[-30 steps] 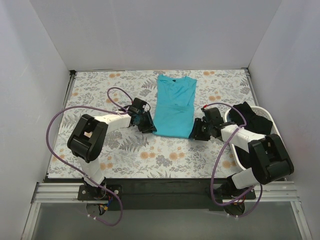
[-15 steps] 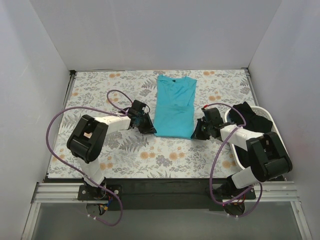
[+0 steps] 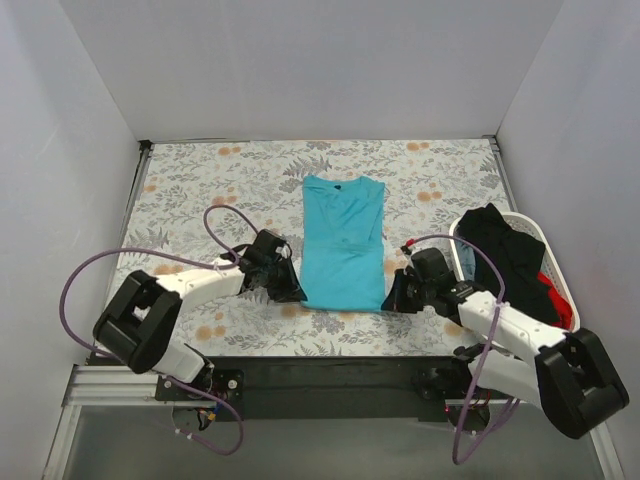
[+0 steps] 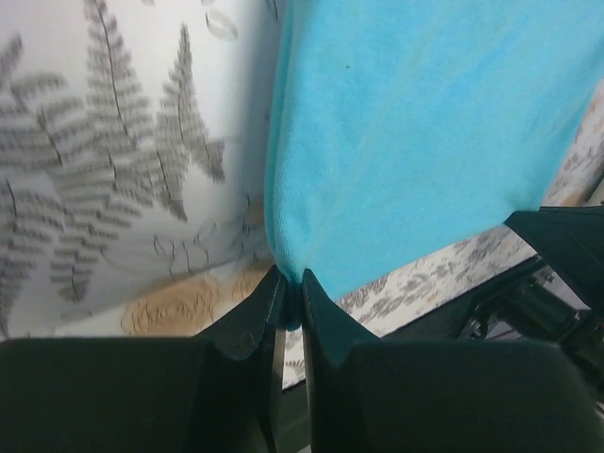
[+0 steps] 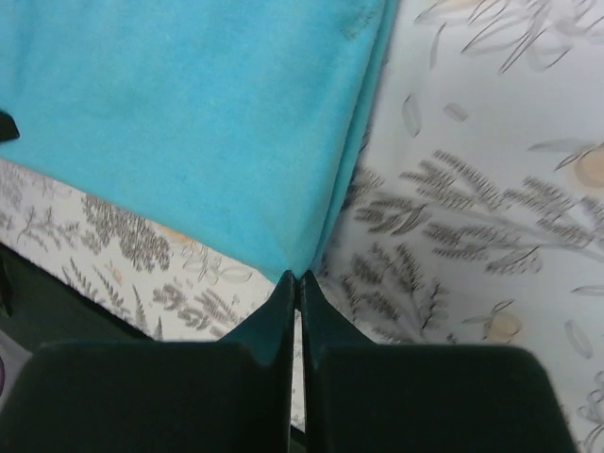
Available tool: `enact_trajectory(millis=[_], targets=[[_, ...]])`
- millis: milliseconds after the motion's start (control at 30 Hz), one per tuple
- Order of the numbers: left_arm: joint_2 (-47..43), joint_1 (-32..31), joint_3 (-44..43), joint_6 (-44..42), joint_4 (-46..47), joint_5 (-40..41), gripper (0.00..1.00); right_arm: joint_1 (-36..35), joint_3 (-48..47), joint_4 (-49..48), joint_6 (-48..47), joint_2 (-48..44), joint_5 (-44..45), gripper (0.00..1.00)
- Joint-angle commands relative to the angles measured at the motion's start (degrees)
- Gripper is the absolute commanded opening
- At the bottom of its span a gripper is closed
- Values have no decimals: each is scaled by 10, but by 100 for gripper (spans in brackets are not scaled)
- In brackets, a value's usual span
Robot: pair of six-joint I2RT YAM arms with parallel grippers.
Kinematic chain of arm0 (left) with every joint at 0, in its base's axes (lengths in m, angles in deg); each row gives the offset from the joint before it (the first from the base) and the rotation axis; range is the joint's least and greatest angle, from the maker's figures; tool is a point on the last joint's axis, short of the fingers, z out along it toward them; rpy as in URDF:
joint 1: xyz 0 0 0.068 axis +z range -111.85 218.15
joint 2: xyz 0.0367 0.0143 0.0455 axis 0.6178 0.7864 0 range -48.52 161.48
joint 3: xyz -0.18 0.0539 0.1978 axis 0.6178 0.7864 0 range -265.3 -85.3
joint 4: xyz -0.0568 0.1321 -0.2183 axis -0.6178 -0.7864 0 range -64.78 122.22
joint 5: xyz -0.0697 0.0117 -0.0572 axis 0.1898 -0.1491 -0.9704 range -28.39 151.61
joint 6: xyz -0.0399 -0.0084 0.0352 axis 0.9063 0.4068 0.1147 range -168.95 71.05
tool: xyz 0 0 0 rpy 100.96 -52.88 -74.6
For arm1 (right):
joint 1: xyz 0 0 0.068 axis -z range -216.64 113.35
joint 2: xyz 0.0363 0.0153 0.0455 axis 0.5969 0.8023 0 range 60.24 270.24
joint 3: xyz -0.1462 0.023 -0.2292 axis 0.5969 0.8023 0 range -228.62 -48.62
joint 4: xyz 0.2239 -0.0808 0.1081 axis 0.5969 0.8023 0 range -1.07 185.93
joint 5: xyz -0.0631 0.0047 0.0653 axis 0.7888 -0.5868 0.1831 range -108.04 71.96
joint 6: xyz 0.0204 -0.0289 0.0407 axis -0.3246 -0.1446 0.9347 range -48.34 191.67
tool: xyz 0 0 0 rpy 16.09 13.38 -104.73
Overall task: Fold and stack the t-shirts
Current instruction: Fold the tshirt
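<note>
Between pinched fingers (image 4: pixel 247 321), teal t-shirt (image 4: pixel 425 123) corners.

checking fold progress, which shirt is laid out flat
The teal t-shirt: it lies flat on the floral cloth, its near corners pinched by the left gripper and right gripper, while the black shirt and red shirt sit bunched in the basket.

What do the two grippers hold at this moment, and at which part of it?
Both hold the teal t-shirt. The left gripper pinches its near left corner, the right gripper its near right corner.
</note>
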Motion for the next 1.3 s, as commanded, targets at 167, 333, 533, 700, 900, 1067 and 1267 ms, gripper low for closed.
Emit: enact_trajectory(millis=[167,333,533,700,900,1067,1267], targets=[[-158,-59,80,68,-77,15,0,-98,37,125,66,-144,26,1],[-197,-62,61,64,-129,32,0,-99,-10,181,63,-177,56,1],[-176,-56,-27,28,-178,62,0,-99,-126,231,33,-152,124,1],[-137,-22,-117,-7,-183,49,0,-94,-213,233,-4,-85,175,1],[-61,20,-219,-48,-174,23,0,-58,-312,220,-49,8,179,1],[2,57,-282,-57,-155,-2,0,-16,-383,190,-79,88,159,1],[73,88,-346,-59,-139,-25,0,11,-445,164,-102,180,136,1]])
